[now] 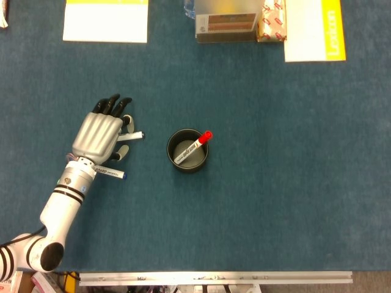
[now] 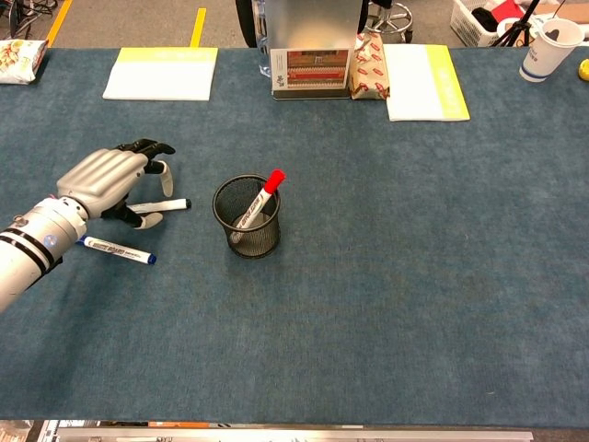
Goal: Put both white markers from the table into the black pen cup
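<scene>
A white marker with a black cap lies on the blue table, left of the black mesh pen cup. My left hand hovers over its left end, fingers curved above it and thumb just in front; the fingers are apart and grip nothing. A second white marker with a blue cap lies just nearer, partly under my wrist. A red-capped marker stands tilted in the cup. My right hand shows in neither view.
A yellow-edged notepad lies at the back left. A box, a red-and-white pack and a yellow booklet line the back edge. A paper cup stands far right.
</scene>
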Motion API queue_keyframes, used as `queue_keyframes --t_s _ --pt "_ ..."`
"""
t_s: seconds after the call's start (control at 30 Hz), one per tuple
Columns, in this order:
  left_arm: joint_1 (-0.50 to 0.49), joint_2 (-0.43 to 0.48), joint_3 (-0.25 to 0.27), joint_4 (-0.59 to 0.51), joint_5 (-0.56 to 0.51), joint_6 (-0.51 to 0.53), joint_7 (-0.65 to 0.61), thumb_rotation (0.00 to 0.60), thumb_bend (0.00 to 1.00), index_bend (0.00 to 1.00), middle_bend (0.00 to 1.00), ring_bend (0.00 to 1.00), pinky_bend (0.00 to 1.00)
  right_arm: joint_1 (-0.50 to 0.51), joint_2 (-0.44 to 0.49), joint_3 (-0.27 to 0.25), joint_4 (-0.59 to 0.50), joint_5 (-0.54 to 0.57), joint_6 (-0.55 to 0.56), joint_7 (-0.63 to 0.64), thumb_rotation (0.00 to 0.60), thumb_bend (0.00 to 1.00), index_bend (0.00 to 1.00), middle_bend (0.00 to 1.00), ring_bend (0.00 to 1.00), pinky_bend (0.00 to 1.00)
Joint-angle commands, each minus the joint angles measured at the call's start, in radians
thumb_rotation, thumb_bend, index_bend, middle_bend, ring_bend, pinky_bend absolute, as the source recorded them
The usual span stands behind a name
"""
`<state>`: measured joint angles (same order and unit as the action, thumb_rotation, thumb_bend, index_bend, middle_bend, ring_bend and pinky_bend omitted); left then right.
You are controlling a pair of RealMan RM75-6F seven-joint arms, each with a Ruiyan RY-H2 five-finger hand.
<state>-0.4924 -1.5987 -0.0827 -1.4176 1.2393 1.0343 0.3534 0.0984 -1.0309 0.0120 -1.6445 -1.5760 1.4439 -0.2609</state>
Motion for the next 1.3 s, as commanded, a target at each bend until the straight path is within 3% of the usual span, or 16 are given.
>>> queue_keyframes --t_s 0.03,1.3 --pt "-0.002 -0.005 0.000 0.007 -0.003 0.000 -0.001 0.600 0.26 0.45 0.10 0.01 0.11 -0.001 0.000 -0.001 0.000 -0.001 0.001 0.000 0.600 0.87 0.57 0.39 0.26 0.16" --pt "-0.027 -0.029 -0.002 0.058 -0.092 -0.030 0.045 0.600 0.25 0.48 0.10 0.01 0.11 0.000 0.000 0.000 -0.001 0.002 -0.004 -0.002 0.600 0.87 0.57 0.39 0.26 0.16"
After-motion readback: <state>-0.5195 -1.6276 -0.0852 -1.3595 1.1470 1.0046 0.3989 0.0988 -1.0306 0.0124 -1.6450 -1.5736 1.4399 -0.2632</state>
